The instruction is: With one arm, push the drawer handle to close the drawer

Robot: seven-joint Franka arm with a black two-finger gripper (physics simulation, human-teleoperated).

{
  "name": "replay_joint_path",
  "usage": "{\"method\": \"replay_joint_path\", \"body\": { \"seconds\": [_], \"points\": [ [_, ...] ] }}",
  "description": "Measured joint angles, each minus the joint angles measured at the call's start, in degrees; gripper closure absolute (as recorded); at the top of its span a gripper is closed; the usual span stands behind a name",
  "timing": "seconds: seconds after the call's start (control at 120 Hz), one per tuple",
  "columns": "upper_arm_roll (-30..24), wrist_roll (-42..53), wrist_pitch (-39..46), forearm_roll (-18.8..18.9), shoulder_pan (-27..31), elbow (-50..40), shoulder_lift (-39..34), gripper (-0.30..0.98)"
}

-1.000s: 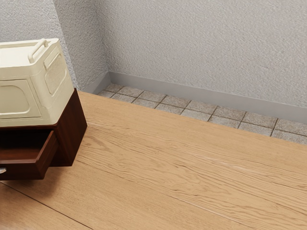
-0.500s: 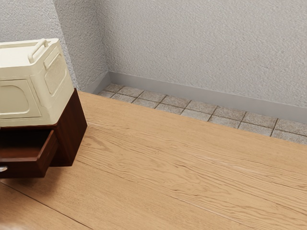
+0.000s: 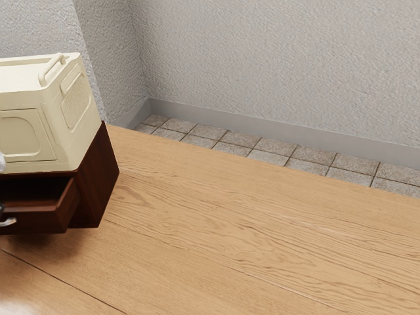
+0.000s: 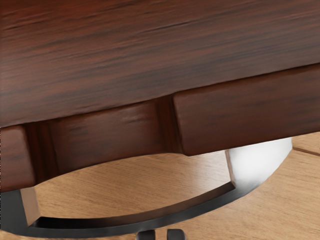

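Note:
At the exterior view's left edge, a small dark part of my gripper (image 3: 2,209) shows right by the silver handle (image 3: 8,222). The dark brown drawer (image 3: 39,222) stands partly out of its cabinet (image 3: 98,180), its inside visible. In the wrist view, the curved metal handle (image 4: 135,226) crosses below the brown drawer front (image 4: 250,110). My gripper (image 4: 161,235) is at the outer side of the handle's bow, close against it; whether they touch I cannot tell.
A cream box (image 3: 39,125) with a raised handle sits on top of the cabinet. The wooden table (image 3: 249,230) extends toward the exterior view's right, with a tiled floor (image 3: 262,147) and a grey wall beyond its far edge.
The drawer has slid partway inward, its front and handle now nearer the cabinet. My arm has come in at the exterior view's left edge, beside the handle and cream box.

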Motion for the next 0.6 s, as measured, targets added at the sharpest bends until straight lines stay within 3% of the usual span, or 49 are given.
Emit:
{"method": "replay_joint_path", "body": {
  "seconds": [0.6],
  "points": [
    [8.23,0.15,1.62,-0.04,-9.67,6.57,6.22,0.74]
  ]
}}
